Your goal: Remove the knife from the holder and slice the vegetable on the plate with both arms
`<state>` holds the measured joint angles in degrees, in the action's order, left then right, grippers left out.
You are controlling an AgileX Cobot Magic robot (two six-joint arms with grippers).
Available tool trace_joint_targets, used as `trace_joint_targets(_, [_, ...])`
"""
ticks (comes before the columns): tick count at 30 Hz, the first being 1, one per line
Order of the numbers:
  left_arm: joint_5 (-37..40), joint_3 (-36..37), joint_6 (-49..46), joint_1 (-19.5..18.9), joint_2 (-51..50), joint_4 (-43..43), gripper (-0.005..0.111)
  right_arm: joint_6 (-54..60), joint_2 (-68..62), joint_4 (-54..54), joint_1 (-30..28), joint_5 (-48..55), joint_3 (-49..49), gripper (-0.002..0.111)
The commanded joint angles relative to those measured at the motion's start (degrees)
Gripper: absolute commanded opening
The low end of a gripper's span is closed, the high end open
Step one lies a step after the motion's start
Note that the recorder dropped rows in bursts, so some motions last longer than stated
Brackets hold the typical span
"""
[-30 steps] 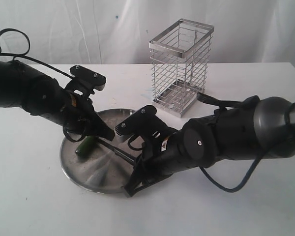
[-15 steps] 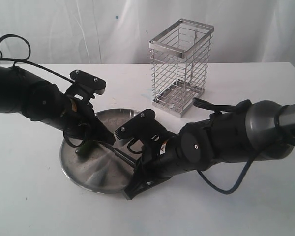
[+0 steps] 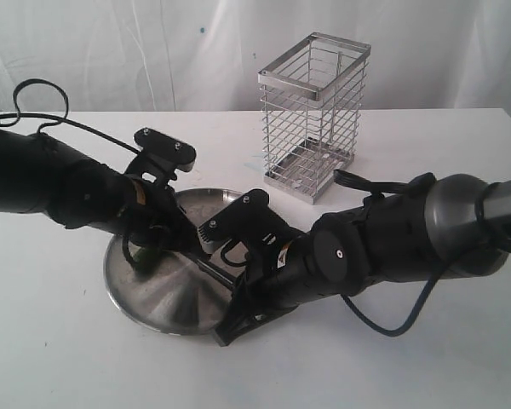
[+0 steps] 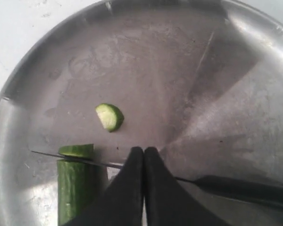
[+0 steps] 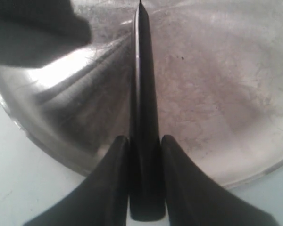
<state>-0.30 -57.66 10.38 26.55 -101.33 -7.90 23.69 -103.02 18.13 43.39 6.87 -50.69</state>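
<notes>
1. The right pincer (image 5: 144,143) is clamped on the black handle of the knife (image 5: 142,84). One finger sits on each side of the handle, and the blade points away across the plate (image 4: 203,94).
2. The left pincer (image 4: 144,151) has its two black fingers pressed together with nothing between them. Its tips hang over the blade, just beside the vegetable (image 4: 75,188). Whether they touch the blade or the plate cannot be told.
3. The knife is slim, with a smooth glossy handle and a thin dark blade that tapers to a point.
4. The blade lies across the end of the vegetable. A thin pale slice (image 4: 76,150) sits on its far side, against the blade.
5. The vegetable is a small cylinder with dark green, faintly ribbed skin. It lies on the plate near the rim.
6. A loose piece (image 4: 109,117), half-round with a pale green moist face, rests apart on the bare metal.
7. The plate is round, shallow-rimmed steel, scuffed grey, with bright glare streaks.
8. Progress: the knife is out of the holder (image 3: 313,119) and slicing is under way. Most of the vegetable looks uncut, so more cuts likely remain.
9. The holder is a tall basket of shiny wire bars. It stands well apart from the plate, further back on the white table (image 3: 409,366).
</notes>
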Motion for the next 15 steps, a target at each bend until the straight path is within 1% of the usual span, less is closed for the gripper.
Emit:
trace_joint_targets(1, [0.87, 0.39, 0.47, 0.38, -4.21, 0.6, 0.0, 0.56, 0.17, 0.0, 0.02, -0.63, -0.02, 0.0])
trace_joint_targets(6, [1.0, 0.39, 0.35, 0.43, -6.72, 0.6, 0.0, 0.56, 0.17, 0.0, 0.02, -0.63, -0.02, 0.0])
trace_joint_targets(15, [0.3, -1.41, -0.16, 0.43, 1.37, 0.33, 0.0, 0.56, 0.17, 0.0, 0.02, -0.63, -0.02, 0.0])
